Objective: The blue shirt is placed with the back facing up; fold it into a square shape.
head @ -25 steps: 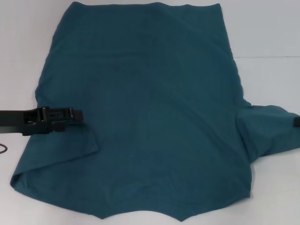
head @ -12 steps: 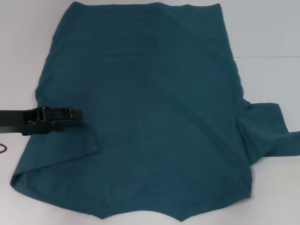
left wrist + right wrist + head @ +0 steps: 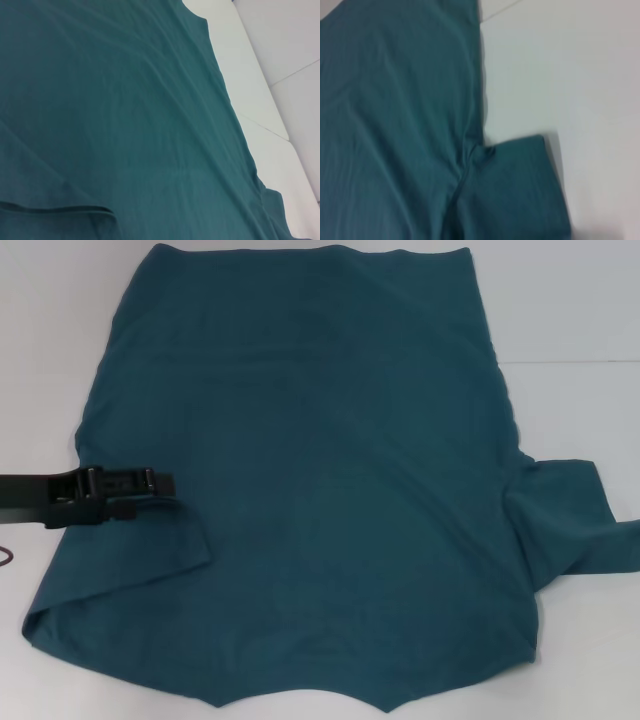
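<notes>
Right sleeve dropped flat; right hand gone. Left hand (image 3: pixel 160 487) over dark teal-blue knit shirt (image 3: pixel 320 440)'s folded-in left sleeve; grip unreadable.

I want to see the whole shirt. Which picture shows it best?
The head view: nearly the whole blue shirt lies spread on the white table, with the left gripper over its folded-in sleeve. The left wrist view shows only cloth and one edge; the right wrist view shows just one sleeve and part of the body.

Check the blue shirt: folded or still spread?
Mostly spread. The blue shirt lies flat on the table; only its left sleeve is folded inward, under the left end effector. Right sleeve sticks out.
</notes>
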Robot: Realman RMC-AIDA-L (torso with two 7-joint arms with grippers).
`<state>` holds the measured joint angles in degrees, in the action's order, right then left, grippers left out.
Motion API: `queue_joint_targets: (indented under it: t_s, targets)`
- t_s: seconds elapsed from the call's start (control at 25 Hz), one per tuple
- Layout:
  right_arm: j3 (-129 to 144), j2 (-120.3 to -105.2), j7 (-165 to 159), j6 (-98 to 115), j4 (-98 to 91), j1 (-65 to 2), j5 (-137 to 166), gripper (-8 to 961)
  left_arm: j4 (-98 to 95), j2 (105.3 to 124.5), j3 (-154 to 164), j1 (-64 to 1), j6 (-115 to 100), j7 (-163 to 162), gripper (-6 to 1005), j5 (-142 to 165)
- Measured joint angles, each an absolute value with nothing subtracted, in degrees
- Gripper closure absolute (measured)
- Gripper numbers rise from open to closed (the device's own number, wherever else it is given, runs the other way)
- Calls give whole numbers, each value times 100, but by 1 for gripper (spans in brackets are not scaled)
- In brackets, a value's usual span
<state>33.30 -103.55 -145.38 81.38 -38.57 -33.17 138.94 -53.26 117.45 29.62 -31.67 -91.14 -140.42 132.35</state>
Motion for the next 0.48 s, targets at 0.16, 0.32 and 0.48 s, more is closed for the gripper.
queue_joint_targets:
  t_s: [0.16,0.32,0.48]
  targets:
    - [3329,-10317,-14467,8225,-3867,-3269,13900,859,-5326,11743,2962,-3179,-9101,-14035,122,13235]
    - [3328,-10326,-14394,8114,-3867,-3252,13906,775,-5326,11751,2962,-3187,-9091,-14024,122,13236]
    - [3328,-10354,-14297,7989,-3845,-3247,13911,655,-5326,11765,2962,-3176,-9089,-14023,122,13236]
